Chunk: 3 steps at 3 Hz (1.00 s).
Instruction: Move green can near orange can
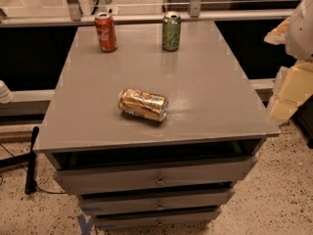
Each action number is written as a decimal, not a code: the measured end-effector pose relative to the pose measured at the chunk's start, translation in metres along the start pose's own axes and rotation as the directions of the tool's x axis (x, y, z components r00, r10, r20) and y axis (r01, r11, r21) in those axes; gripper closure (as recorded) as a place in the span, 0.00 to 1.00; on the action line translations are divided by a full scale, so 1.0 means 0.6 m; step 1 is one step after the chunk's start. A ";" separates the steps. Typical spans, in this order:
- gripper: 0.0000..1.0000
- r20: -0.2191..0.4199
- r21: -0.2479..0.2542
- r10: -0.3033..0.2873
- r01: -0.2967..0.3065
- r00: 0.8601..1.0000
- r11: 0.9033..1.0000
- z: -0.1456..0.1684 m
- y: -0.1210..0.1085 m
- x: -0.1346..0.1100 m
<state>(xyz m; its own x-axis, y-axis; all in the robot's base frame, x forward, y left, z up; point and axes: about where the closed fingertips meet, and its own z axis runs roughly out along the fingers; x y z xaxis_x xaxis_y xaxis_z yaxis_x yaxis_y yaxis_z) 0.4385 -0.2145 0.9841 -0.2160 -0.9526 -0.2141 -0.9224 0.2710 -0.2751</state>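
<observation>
While jaws hang past table [205, 92] right edge, state unclear: green can [171, 31] far edge, orange can [143, 104] centre.

I see a red can [105, 32] standing upright at the far left corner of the grey counter [205, 106]. Three drawers [156, 176] sit stacked beneath it. On the speckled floor [279, 195] to the left, a black rod [31, 160] leans, and blue tape [87, 222] marks the ground.
</observation>
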 end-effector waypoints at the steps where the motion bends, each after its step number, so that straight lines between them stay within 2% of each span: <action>1: 0.00 0.000 0.000 0.000 0.000 1.000 1.000 0.000 0.000 0.000; 2: 0.00 0.073 0.028 0.001 -0.003 0.997 1.000 0.018 -0.015 -0.008; 3: 0.00 0.220 0.083 -0.010 -0.009 0.975 0.996 0.054 -0.058 -0.023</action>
<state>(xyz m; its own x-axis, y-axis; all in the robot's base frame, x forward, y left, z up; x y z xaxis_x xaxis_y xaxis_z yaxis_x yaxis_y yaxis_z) 0.4839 -0.2064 0.9663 -0.1310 -0.9017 -0.4121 -0.8907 0.2896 -0.3505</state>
